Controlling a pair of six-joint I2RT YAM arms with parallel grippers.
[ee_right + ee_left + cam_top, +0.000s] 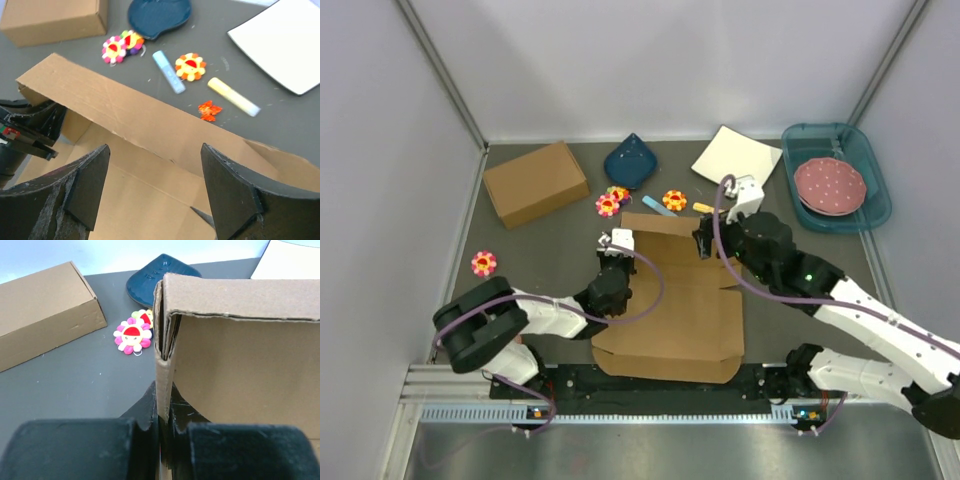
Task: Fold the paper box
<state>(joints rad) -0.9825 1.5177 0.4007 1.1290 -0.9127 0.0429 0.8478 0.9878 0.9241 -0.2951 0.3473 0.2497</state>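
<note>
Grey table (560, 260) between white walls: the paper box (680, 310) lies at the middle near edge, its far wall raised. The left gripper (161, 412) is clamped on that wall's left corner; the right gripper (155, 182) hangs wide open over it, holding nothing

Paper box (240, 370): matt brown cardboard, fuzzy cut edges. Table (540, 262): matt dark grey.

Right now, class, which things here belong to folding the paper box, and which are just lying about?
Job: paper box; left end effector, shut on its flap; right end effector, open above it.
Lying about: closed box, blue dish, white plate, teal tray, pink plate, flower toys, blue stick, yellow stick.
</note>
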